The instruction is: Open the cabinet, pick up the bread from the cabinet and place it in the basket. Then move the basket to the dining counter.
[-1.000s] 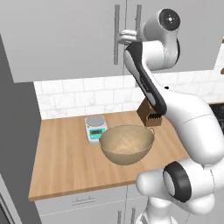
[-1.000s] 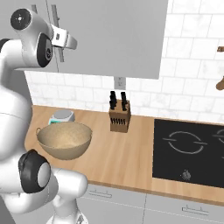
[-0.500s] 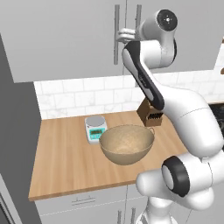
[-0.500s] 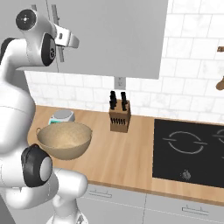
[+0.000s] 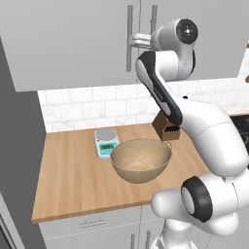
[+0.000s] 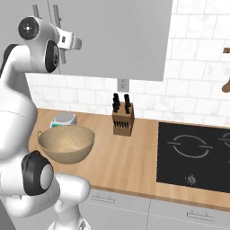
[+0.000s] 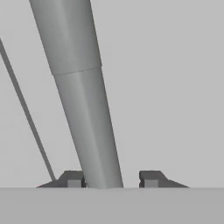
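The light grey cabinet (image 5: 73, 44) (image 6: 117, 36) hangs above the worktop with both doors shut. The bread is hidden behind them. My gripper (image 5: 133, 40) (image 7: 111, 179) reaches up to the right door's vertical bar handle (image 5: 130, 53) (image 7: 87, 109). In the hand view the bar runs between the fingers: the left fingertip (image 7: 72, 179) touches it, and a small gap separates it from the right one. The jaws are partly closed and not clamped. The tan woven basket (image 5: 138, 170) (image 6: 67, 150) stands on the worktop below, with nothing in it. The dining counter is out of view.
A white-and-teal scale (image 5: 106, 142) (image 6: 63, 119) sits behind the basket. A knife block (image 5: 168, 127) (image 6: 122, 120) stands against the tile wall. A black cooktop (image 6: 197, 152) lies to the right. The left door's handle (image 5: 154, 19) runs close beside the gripper.
The fingers have drawn in around the right door's handle. The arm and the cabinet doors have barely moved.
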You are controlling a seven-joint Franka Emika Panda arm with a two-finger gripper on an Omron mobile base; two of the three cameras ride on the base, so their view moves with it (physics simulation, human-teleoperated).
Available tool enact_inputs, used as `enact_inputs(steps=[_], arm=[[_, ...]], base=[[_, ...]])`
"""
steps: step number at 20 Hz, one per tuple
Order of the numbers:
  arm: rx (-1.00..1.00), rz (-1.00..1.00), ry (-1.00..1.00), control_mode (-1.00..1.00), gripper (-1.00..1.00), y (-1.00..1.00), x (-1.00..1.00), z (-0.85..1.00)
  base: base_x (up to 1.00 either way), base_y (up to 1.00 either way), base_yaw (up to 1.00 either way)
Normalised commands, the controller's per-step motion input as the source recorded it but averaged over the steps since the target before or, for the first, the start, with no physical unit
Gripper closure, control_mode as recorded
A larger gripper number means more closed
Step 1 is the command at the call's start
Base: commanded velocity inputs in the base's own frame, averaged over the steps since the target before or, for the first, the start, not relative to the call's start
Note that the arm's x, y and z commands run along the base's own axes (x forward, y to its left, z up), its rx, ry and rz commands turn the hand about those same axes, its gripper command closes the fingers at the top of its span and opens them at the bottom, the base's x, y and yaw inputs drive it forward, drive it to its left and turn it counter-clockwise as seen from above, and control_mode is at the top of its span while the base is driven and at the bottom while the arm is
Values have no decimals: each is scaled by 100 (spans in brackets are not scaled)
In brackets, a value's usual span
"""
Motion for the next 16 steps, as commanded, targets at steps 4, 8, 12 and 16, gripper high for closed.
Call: enact_inputs(steps=[4,8,12,16], arm=[[2,0,0,-100,100,0,7,8],[8,0,0,-100,100,-10,-38,26],[11,0,0,-100,100,-39,-98,45],[9,0,0,-100,100,-74,-100,41]], base=[[0,0,0],[0,0,0],[0,0,0],[0,0,0]])
